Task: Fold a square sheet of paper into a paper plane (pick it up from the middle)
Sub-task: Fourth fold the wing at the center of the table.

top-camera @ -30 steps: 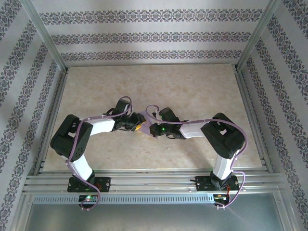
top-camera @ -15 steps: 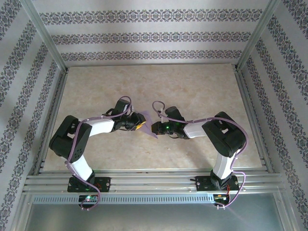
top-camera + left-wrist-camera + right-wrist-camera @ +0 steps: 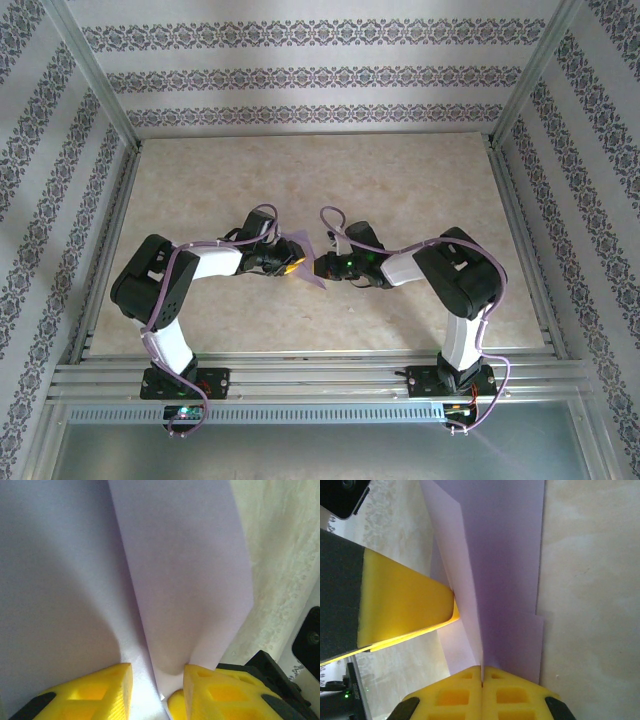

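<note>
Sheet of paper point(image 3: 505, 555), pale lavender, creased lengthwise, sits mid-table point(image 3: 400, 170) between the two arms. Right gripper point(image 3: 481, 672) is pressed together, pinching the sheet's folded edge. Left gripper point(image 3: 156, 672) is partly spread, with a fold of the sheet standing between its yellow fingers point(image 3: 215, 692) and touching one.

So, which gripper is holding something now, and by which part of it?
The right gripper is shut on the folded paper, pinching it at the end of its crease. The left gripper stands open around a fold, not clamping it.
</note>
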You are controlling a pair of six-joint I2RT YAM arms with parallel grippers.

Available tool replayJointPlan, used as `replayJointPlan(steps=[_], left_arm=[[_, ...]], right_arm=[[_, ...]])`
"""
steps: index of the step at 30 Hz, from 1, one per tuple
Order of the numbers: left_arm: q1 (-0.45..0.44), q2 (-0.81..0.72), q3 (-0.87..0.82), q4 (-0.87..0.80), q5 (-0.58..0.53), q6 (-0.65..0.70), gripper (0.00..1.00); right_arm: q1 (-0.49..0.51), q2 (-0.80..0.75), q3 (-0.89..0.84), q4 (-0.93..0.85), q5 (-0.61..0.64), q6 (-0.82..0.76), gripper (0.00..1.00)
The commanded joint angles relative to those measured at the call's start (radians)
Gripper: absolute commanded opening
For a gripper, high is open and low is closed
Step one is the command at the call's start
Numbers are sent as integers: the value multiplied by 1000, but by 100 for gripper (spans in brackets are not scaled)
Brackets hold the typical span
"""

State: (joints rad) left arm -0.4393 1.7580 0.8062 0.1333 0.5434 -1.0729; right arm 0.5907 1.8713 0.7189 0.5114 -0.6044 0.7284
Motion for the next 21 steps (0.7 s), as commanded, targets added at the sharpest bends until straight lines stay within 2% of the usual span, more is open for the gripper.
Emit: replayJointPlan(steps=[1,16,21], left_arm=[[-13,15,28,-46,-24,33,32],[-14,44,73,-190,-62,64,35],[-14,47,86,-233,-81,69,34]], right_arm=[[-10,37,2,12,-23,29,4],[-25,81,5,4,-47,68,12],[-26,87,11,-5,-54,68,10]])
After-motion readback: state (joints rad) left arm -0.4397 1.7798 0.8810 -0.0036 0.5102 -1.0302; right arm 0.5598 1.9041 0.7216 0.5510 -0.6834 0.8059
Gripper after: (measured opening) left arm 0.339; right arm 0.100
